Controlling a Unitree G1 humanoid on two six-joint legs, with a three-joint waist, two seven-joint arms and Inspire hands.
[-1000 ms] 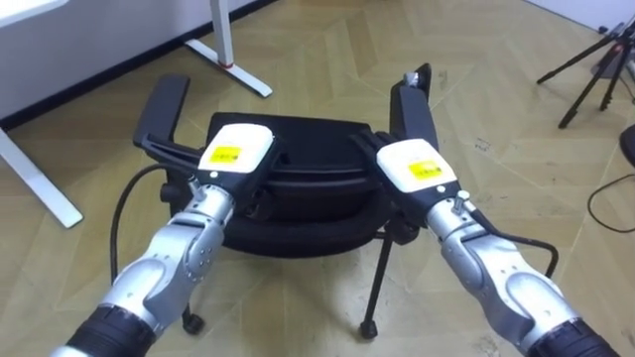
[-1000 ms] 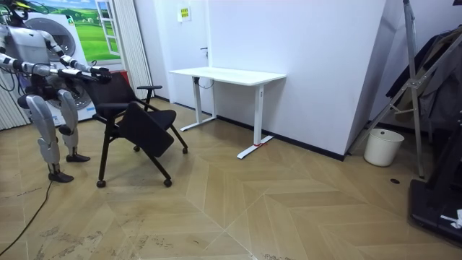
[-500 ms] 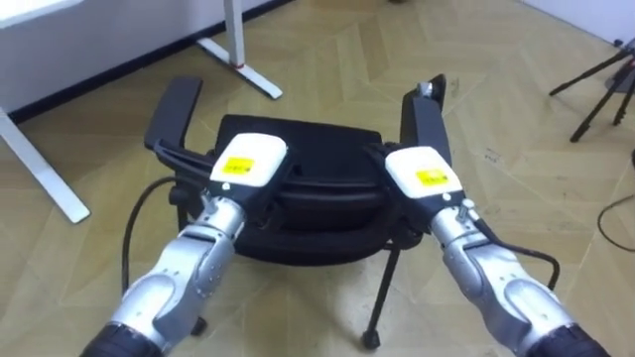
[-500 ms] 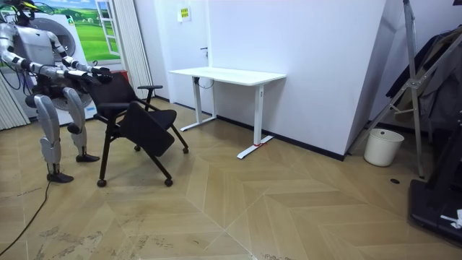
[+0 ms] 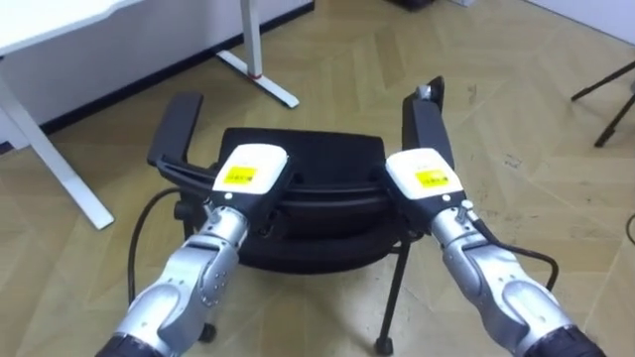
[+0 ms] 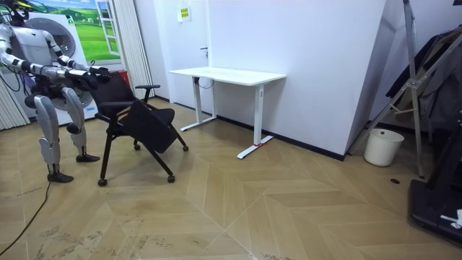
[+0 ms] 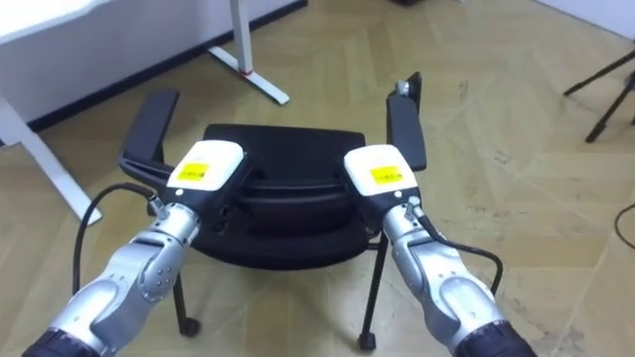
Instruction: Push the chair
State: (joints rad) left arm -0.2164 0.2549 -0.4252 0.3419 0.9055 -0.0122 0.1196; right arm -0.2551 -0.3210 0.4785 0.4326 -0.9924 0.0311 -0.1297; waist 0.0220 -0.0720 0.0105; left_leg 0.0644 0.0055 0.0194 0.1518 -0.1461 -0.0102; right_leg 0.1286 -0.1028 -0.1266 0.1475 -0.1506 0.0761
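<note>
Straight ahead in the left eye view, the chair (image 5: 308, 159) lies just beyond both hands. The left hand (image 5: 248, 167) and right hand (image 5: 425, 177) rest side by side on the top of its back, equally near. Their hold is hidden, so I cannot tell it. The surface (image 5: 40, 20) stands ahead, to the left. In the room view, open floor (image 6: 238, 202) lies beyond the chair towards the view's right. The right eye view shows the same.

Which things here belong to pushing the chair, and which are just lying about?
In the job: chair; left hand and right hand, both at its backrest.
Lying about: white desk; white bucket.
</note>
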